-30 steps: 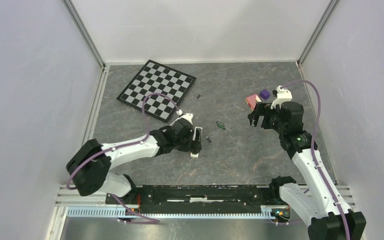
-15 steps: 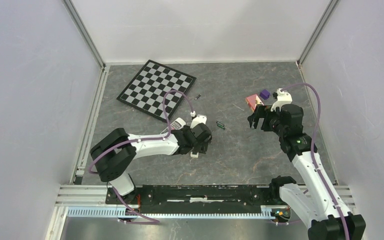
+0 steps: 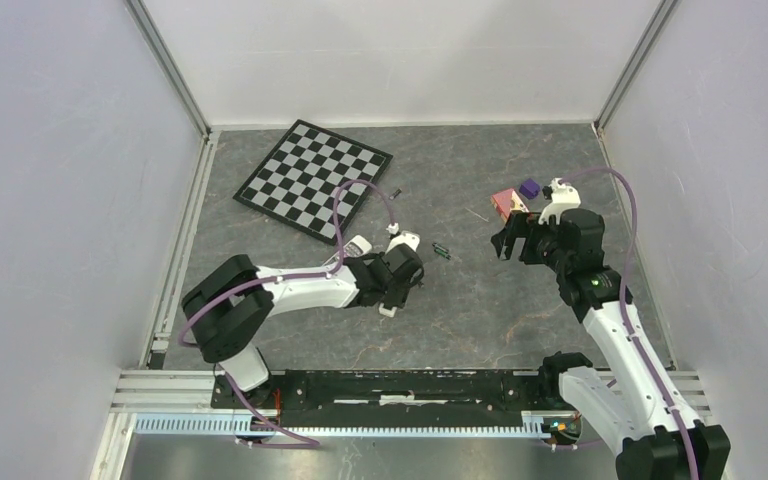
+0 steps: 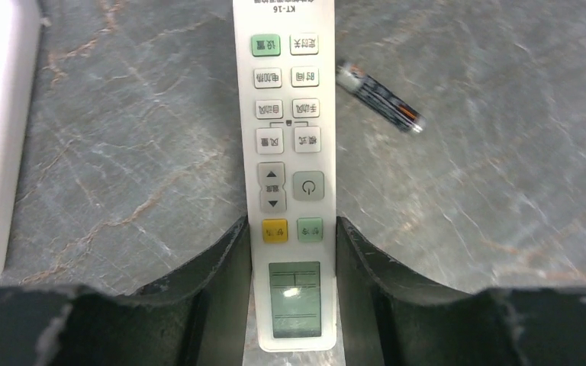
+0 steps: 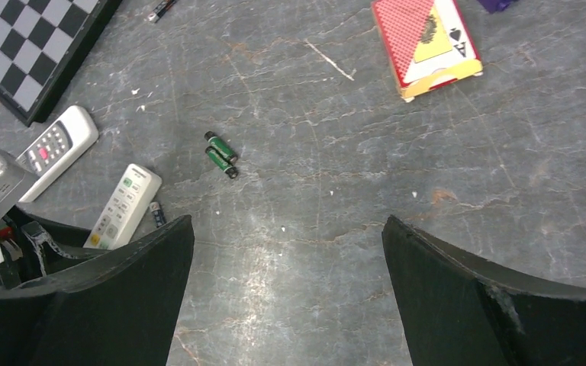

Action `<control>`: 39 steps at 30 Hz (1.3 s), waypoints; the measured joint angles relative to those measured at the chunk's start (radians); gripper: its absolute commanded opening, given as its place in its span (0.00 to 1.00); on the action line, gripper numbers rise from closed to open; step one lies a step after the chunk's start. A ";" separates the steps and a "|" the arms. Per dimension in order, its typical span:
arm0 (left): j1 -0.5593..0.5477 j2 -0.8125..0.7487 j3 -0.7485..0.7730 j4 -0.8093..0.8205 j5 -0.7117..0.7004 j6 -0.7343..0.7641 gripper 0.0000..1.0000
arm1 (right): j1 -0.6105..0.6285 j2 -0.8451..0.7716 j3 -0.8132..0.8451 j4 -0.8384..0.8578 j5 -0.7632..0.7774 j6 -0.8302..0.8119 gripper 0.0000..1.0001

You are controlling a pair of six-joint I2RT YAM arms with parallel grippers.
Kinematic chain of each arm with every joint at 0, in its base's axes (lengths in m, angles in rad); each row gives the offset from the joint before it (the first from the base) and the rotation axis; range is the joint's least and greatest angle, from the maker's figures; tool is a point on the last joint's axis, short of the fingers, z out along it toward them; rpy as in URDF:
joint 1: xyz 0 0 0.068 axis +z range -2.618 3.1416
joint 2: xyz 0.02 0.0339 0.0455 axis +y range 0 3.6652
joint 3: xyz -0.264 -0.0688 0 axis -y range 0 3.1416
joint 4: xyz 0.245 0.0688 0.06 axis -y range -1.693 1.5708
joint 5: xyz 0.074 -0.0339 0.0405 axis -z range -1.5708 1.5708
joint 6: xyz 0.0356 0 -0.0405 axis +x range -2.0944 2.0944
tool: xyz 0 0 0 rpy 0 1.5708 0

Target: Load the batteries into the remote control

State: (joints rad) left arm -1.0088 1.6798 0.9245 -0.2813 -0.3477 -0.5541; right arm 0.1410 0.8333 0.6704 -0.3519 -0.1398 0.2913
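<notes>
Two things changed in the last second: my left arm shifted and turned a little to line up with the remote control point(image 4: 290, 152), and the left tool point(image 4: 290, 229) narrowed from wide until its fingers point(image 4: 214, 267) sit against both long edges at the display end. I read that as a grip just taken, with the remote lying flat on the desk point(image 4: 503, 229), buttons up. That matters because the battery bay is most likely on the underside, so I judge a flip has to come before anything gets loaded.

One dark battery point(image 4: 379, 97) lies just beside the remote, level with its upper buttons and not touching it. Two green batteries point(image 5: 221, 155) lie side by side farther out from the remote, toward the card box point(image 5: 427, 42). A second remote point(image 5: 57, 149) sits on the remote's other side, near the chessboard point(image 3: 315, 178).

My right tool point(image 5: 286, 229) hangs wide open and empty, well apart from the remote, out beyond the green pair. No battery is picked up yet.
</notes>
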 measured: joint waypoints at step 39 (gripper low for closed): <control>0.278 -0.369 0.014 0.822 1.163 -0.501 0.25 | 0.252 0.028 -0.231 1.264 -0.444 0.875 0.84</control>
State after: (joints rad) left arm -0.7307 1.3113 0.9382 0.5407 0.8154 -1.0550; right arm 0.3927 0.8616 0.4397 0.9123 -0.5835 1.1664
